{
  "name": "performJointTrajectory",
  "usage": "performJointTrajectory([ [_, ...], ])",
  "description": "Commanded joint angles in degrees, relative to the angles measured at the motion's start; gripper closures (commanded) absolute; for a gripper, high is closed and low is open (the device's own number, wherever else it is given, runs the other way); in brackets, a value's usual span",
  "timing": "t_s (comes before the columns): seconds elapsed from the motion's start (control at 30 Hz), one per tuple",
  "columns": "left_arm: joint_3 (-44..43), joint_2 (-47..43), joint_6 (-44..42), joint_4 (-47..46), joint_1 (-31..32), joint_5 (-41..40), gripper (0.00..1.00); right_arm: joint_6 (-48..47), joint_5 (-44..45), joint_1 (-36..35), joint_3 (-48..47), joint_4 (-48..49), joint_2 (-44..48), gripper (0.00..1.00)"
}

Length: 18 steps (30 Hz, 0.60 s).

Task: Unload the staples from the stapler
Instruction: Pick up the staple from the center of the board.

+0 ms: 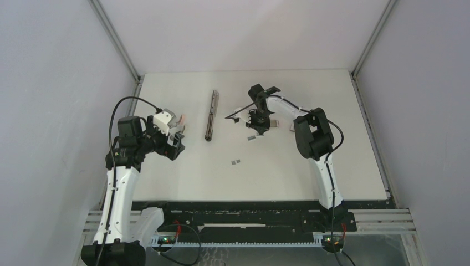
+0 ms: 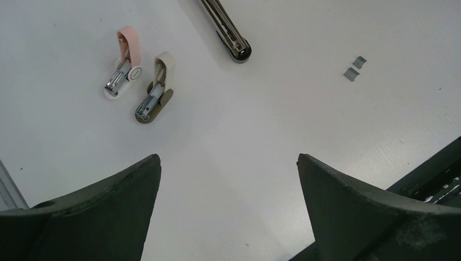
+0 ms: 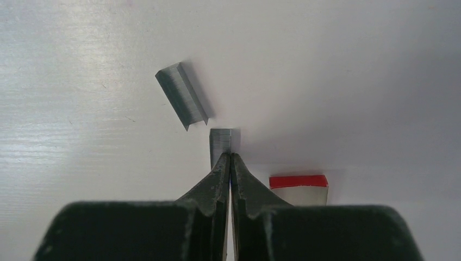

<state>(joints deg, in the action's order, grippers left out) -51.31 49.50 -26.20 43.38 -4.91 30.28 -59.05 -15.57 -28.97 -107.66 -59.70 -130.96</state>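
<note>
- The stapler (image 1: 211,115) lies alone on the table (image 1: 332,166), in the far half and a little left of the middle. Its length runs from the far edge toward the near edge, and neither arm touches it. With loose strips on the surface, it looks at least partly emptied.
- The right gripper (image 3: 229,157) is down at the surface to the right of the stapler, its jaws pressed together with no gap. The tips meet at the near end of a short strip of staples (image 3: 223,142). The strip is wider than the closed tips, so whether any of it is pinched cannot be told. The low, closed pose suits picking at or nudging such a thin piece.
- A second strip (image 3: 182,97) lies tilted a little nearer and to the left, apart from the fingers.
- A red-and-white box (image 3: 299,187) sits just right of the fingers, untouched.
- Two more staple bits (image 1: 235,162) lie near the middle of the table, well apart from both grippers.
- The left gripper (image 2: 228,160) hangs over the left side of the table, jaws spread wide and holding nothing. It seems parked clear of the work, free to steady the stapler if needed.
- Ahead of it lie a small pink tool (image 2: 122,65) and a beige tool (image 2: 155,89), side by side near the left edge and not in use.
</note>
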Motion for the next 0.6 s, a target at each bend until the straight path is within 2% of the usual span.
performJointTrajectory([
  [0.0,1.4,-0.6,-1.1,-1.9,-0.4,1.5,0.00,3.1,-1.5,0.0,-2.9,-0.4,0.7,1.00],
  [0.23,1.5,-0.7,-1.0,-1.9,-0.3,1.4,0.00,14.6,-3.5,0.8,-5.6,1.3,3.4,1.00],
  [0.57,1.3,-0.7,-0.9,-1.9,-0.3,1.7,0.00,47.1,4.6,1.8,1.8,10.8,13.9,1.00],
])
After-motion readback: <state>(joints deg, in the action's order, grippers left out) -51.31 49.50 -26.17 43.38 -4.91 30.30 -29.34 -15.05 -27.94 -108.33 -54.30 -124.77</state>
